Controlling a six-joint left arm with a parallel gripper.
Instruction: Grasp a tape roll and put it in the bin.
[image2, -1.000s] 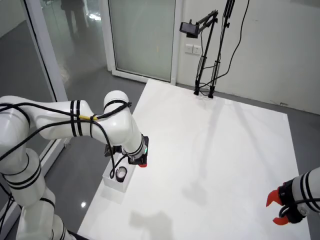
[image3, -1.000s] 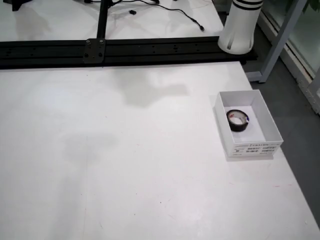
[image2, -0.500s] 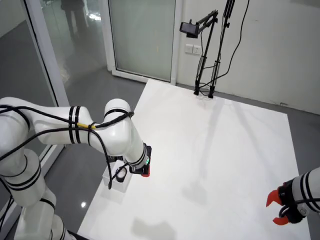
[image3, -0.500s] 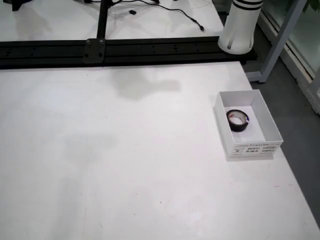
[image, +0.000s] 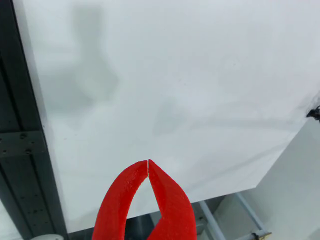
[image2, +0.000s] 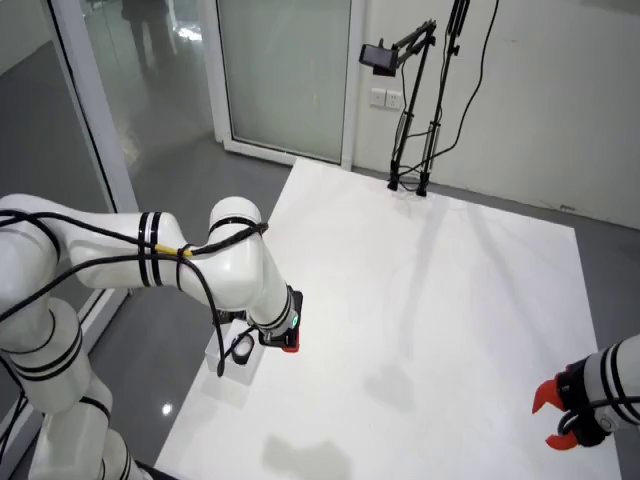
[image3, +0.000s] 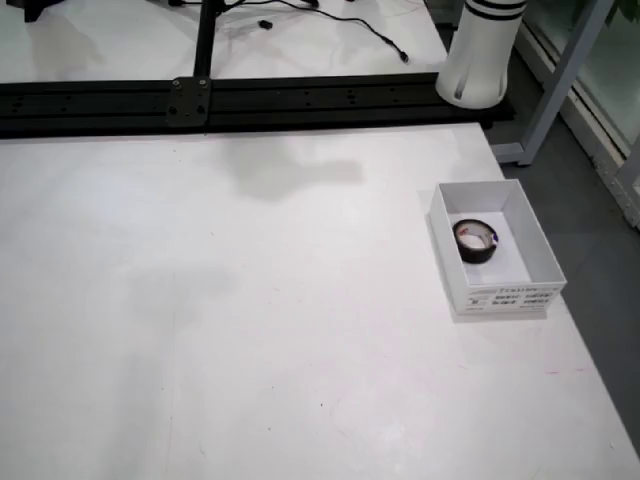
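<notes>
One black tape roll (image3: 475, 241) shows; where does it lie?

— Inside the small white cardboard bin (image3: 532, 243), in the fixed view from the table's far side. The red two-fingered gripper (image: 148, 162) rides over bare white tabletop (image: 190, 80), fingertips pressed together, holding nothing.

How should the retreat go?

— Judged: rise straight and clear, keeping away from the bin walls.

Any writing?

— A printed label on the bin's front wall, too small to read.

A black tape roll (image3: 476, 241) lies inside the white bin (image3: 530, 247).
</notes>
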